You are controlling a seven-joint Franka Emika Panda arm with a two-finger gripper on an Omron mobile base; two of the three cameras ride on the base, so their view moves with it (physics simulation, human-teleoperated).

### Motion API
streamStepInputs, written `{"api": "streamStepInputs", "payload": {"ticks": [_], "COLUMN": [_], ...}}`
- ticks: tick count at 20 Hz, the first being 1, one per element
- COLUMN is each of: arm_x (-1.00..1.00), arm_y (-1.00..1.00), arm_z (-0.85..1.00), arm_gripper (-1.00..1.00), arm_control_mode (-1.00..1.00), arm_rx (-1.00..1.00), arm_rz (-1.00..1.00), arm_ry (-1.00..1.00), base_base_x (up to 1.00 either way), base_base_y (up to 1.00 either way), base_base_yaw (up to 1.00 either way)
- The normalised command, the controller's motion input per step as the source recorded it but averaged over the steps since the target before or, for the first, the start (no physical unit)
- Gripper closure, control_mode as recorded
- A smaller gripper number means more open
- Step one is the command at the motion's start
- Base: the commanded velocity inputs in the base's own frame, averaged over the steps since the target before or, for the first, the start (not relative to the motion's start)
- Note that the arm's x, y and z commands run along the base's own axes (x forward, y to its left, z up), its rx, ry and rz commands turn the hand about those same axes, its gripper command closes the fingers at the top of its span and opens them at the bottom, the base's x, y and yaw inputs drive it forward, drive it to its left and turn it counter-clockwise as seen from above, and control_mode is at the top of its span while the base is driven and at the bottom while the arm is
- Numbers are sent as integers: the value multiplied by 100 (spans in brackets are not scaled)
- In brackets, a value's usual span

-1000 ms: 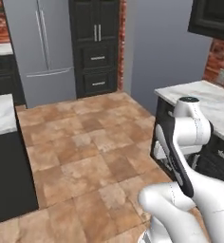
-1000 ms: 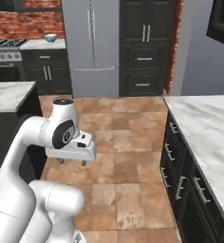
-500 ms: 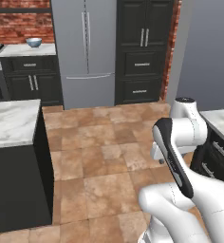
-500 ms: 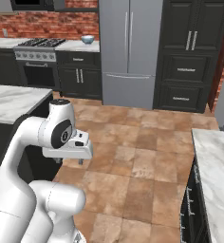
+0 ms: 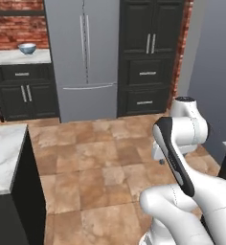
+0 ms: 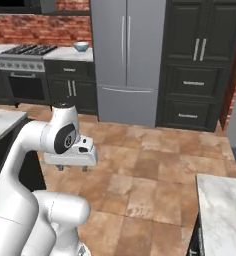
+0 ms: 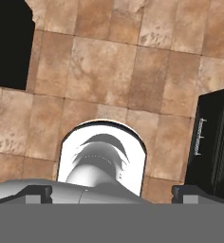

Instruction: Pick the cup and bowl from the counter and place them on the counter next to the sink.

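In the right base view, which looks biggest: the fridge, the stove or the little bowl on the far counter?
1. Fridge, by far the largest.
2. Stove, clearly smaller.
3. Bowl, tiny.
All three stand along the far wall, so nearness hardly skews this.

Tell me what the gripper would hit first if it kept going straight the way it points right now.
The gripper points down. Straight ahead, the hand view shows the robot's own white base, with the brown tiled floor around it, with a black cabinet front off to one side. So it would probably meet the base first, though the distance is unclear.
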Motion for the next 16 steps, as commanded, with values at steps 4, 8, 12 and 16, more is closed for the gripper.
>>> {"api": "streamStepInputs", "payload": {"ticks": [4,8,12,16], "arm_x": [0,0,0,0], "arm_y": [0,0,0,0], "arm_z": [0,0,0,0], "arm_gripper": [-100,-100,-100,-100], "arm_control_mode": [100,100,100,100], "arm_rx": [0,0,0,0], "arm_rz": [0,0,0,0], "arm_ry": [0,0,0,0], "base_base_x": [100,100,100,100], "base_base_y": [-39,-43,-39,-24], "base_base_yaw": [0,3,3,5]}}
